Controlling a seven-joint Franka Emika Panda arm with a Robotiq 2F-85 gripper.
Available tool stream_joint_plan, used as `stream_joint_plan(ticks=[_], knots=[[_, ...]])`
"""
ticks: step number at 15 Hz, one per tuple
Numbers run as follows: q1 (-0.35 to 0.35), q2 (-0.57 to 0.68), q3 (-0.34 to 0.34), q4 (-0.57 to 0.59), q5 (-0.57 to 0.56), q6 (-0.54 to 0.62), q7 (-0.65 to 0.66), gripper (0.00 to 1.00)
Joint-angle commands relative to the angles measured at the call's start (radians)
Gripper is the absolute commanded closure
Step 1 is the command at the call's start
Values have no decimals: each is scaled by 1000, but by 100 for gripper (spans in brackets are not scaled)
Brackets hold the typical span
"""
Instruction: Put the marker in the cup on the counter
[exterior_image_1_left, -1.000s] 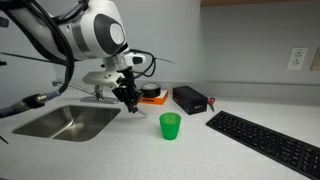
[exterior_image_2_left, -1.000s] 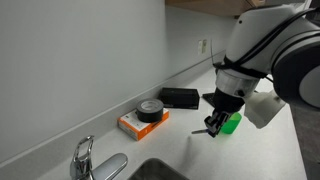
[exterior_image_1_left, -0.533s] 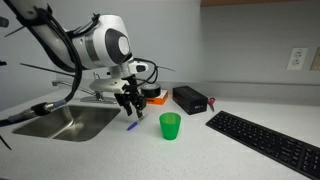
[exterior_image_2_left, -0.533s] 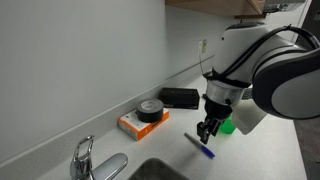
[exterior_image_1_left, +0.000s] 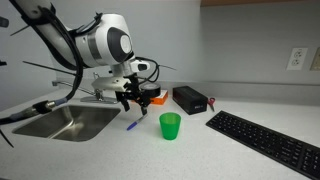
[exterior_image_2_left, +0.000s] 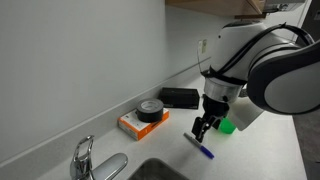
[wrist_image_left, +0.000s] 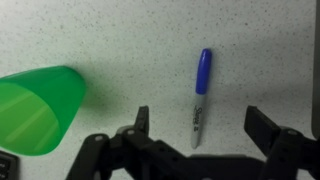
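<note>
Off-white speckled bench (exterior_image_1_left: 200, 155), broad and flat, under a plain pale wall (exterior_image_1_left: 240, 40); a strip of cabinet along the top of both exterior views.

Left to right in an exterior view:
- At the bench's left end, one inset steel sink (exterior_image_1_left: 65, 122), with one faucet (exterior_image_2_left: 82, 157) at the back edge.
- Above the sink's right rim, one white arm (exterior_image_1_left: 105, 42), with the jaws hanging low over the bench, spread open and gripping nothing.
- Just below the jaws, one blue marker (exterior_image_1_left: 132, 124), lying flat on the bare bench between the sink and the cup, touching neither. In the wrist view, marker (wrist_image_left: 200, 95) between the two parted fingers (wrist_image_left: 141, 122), untouched by either.
- Near the back edge, one black round object on an orange base (exterior_image_1_left: 150, 96).
- Toward the front of that, one green cup (exterior_image_1_left: 170, 126), upright on the bench, well clear of the marker.
- Also at the back edge, one black box (exterior_image_1_left: 190, 99).
- Toward the front right corner, one black keyboard (exterior_image_1_left: 265, 143), set at an angle.
- On the wall at the far right, one outlet (exterior_image_1_left: 296, 58).
</note>
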Motion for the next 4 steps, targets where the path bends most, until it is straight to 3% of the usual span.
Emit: stream_joint_plan(ticks=[1,4], knots=[[23,-1,-24,4,8,-8,-6,0],[23,-1,-25,8,8,-19,-6,0]])
